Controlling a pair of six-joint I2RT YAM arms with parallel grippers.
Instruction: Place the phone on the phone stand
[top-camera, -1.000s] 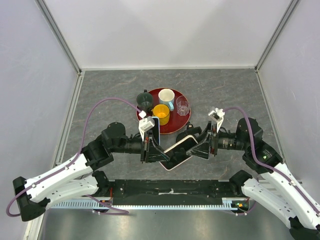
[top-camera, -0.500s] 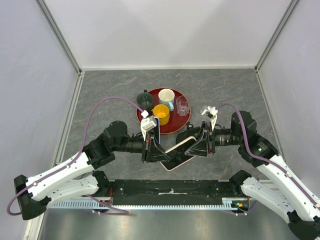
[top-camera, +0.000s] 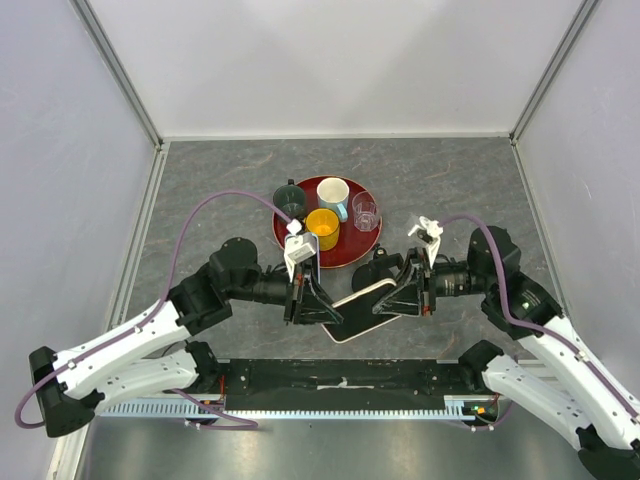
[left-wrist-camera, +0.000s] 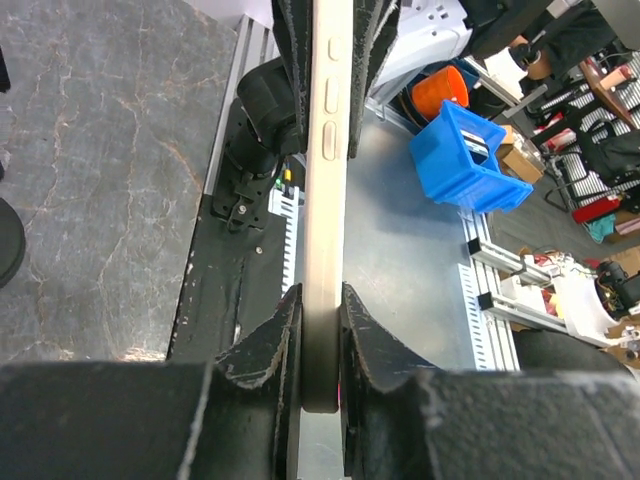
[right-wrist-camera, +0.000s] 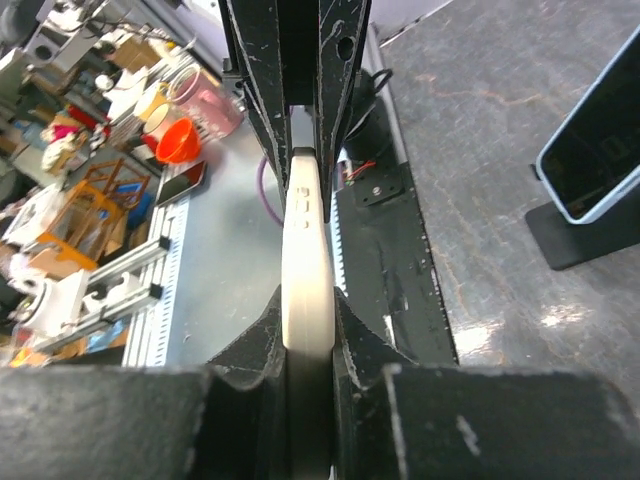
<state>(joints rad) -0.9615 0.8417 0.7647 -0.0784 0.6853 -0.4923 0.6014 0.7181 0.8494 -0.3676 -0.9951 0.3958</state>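
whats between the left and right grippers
The phone fills the gap, left gripper and right gripper each shut on one end; the top external view shows it.

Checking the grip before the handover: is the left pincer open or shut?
Shut on the phone: the left pincer presses against both its faces, with no gap showing.

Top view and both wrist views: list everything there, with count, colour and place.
Table: one, grey marbled, under everything.
Tray: one, red, round, mid-table beyond the arms.
Green cup: one, dark green, tray's left.
White cup: one, white, tray's far side.
Yellow cup: one, yellow, tray's near side.
Glass: one, clear, tray's right.
Phone: one, cream-edged, held between both claws.
Second phone: one, blue-rimmed, leaning on one stand.
Stands: two, black, on the table.
Left claw: black, shut on the phone.
Right claw: black, shut on the phone.
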